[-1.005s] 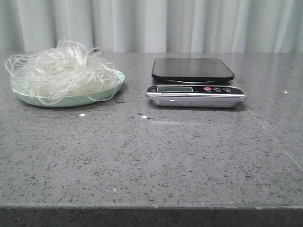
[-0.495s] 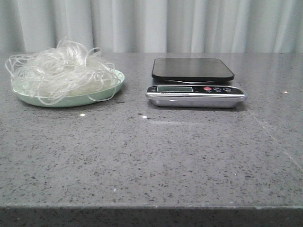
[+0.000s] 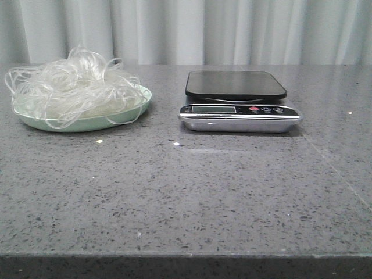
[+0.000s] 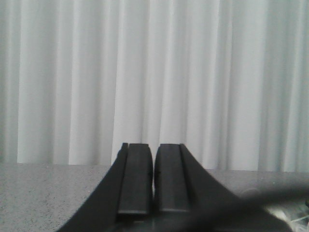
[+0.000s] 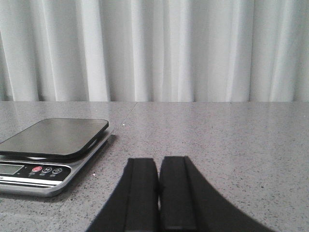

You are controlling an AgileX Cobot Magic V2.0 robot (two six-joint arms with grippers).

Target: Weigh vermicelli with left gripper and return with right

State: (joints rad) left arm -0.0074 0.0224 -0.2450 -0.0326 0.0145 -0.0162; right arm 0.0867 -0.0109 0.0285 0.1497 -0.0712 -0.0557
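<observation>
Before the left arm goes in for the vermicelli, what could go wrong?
1. The vermicelli is a loose nest with loops hanging over the plate rim; strands may drop or drag the plate during the lift.
2. The left end effector is shut, so it must open first.
3. The scale platform is flat, so strands may spill off it.
</observation>
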